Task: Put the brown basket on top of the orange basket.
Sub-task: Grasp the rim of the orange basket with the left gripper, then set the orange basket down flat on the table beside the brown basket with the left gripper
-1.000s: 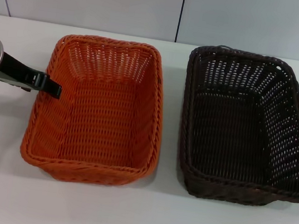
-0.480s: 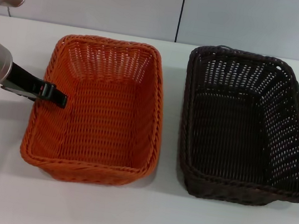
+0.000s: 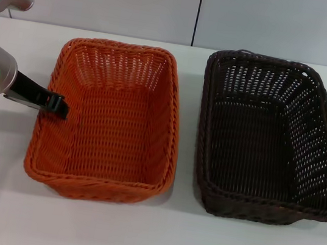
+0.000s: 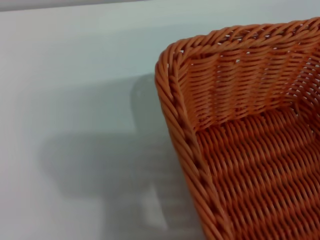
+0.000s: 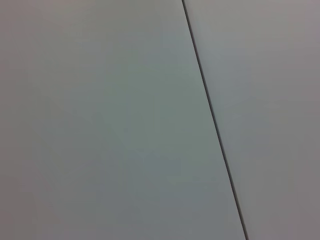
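The orange basket point(image 3: 108, 120) stands on the left of the white table, open side up and empty. The brown basket point(image 3: 266, 138) stands beside it on the right, also empty, with a narrow gap between them. My left gripper point(image 3: 57, 106) is at the middle of the orange basket's left rim, its tip over the braided edge. The left wrist view shows a corner of the orange basket point(image 4: 240, 150) and the table beside it. The right gripper is out of view; the right wrist view shows only a plain wall.
The white table point(image 3: 134, 235) runs in front of both baskets and to the left of the orange one. A pale wall with a vertical seam point(image 3: 199, 11) stands behind the table.
My left gripper has moved a little down, still at the orange basket's left rim. The brown basket has not moved.
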